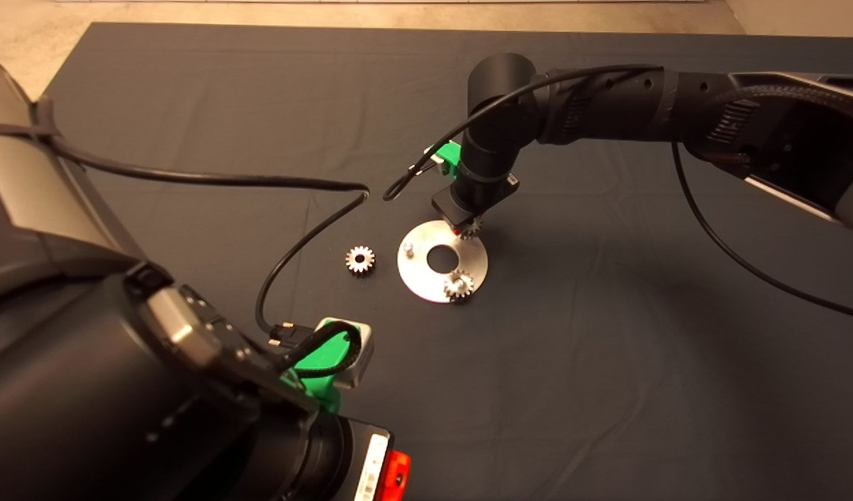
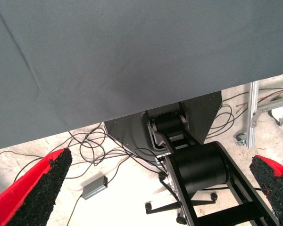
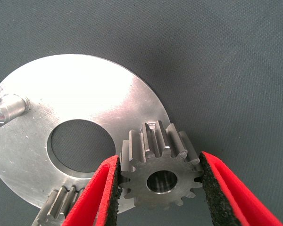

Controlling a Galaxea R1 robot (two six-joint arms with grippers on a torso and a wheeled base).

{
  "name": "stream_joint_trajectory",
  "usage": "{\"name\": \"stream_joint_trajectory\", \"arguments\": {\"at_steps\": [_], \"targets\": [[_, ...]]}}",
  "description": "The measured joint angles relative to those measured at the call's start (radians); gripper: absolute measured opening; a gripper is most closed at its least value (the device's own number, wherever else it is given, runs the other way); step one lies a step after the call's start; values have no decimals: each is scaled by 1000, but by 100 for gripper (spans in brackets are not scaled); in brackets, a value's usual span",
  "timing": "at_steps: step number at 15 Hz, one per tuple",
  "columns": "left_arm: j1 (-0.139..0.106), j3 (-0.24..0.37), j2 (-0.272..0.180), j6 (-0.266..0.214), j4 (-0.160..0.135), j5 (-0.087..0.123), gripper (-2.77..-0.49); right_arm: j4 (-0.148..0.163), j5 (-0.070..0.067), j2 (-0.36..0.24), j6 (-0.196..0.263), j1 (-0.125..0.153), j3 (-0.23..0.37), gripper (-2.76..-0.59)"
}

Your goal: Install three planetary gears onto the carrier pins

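The silver disc (image 1: 426,275) lies mid-mat with its carrier pins. One planetary gear (image 1: 458,284) sits on the near pin and shows partly in the right wrist view (image 3: 61,205). The left pin (image 1: 408,247) (image 3: 7,109) stands bare. My right gripper (image 1: 466,226) (image 3: 159,162) is shut on a second gear (image 3: 160,176), held low over the disc's (image 3: 85,89) far edge. A pin tip (image 3: 152,125) peeks out just beyond that gear's teeth. A third gear (image 1: 360,259) lies flat on the mat left of the disc. My left gripper (image 1: 325,362) (image 2: 160,162) is parked open at the lower left.
A black cable (image 1: 294,243) loops over the mat left of the loose gear. The left wrist view looks past the mat's edge (image 2: 132,113) to a floor with cables and a black wheeled base (image 2: 198,169).
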Motion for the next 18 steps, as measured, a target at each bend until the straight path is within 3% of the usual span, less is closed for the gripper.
{"name": "stream_joint_trajectory", "arguments": {"at_steps": [8, 10, 16, 18], "targets": [[0, 0, 0, 0, 0, 0, -49, 0, 0, 0, 0, 3, -6, -205], [0, 0, 0, 0, 0, 0, -49, -1, -3, 0, 0, 2, -6, -190], [0, 0, 0, 0, 0, 0, -49, -3, -6, 1, 4, 9, -6, -189], [0, 0, 0, 0, 0, 0, -49, -3, -7, 3, 4, 12, -6, -179]]}}
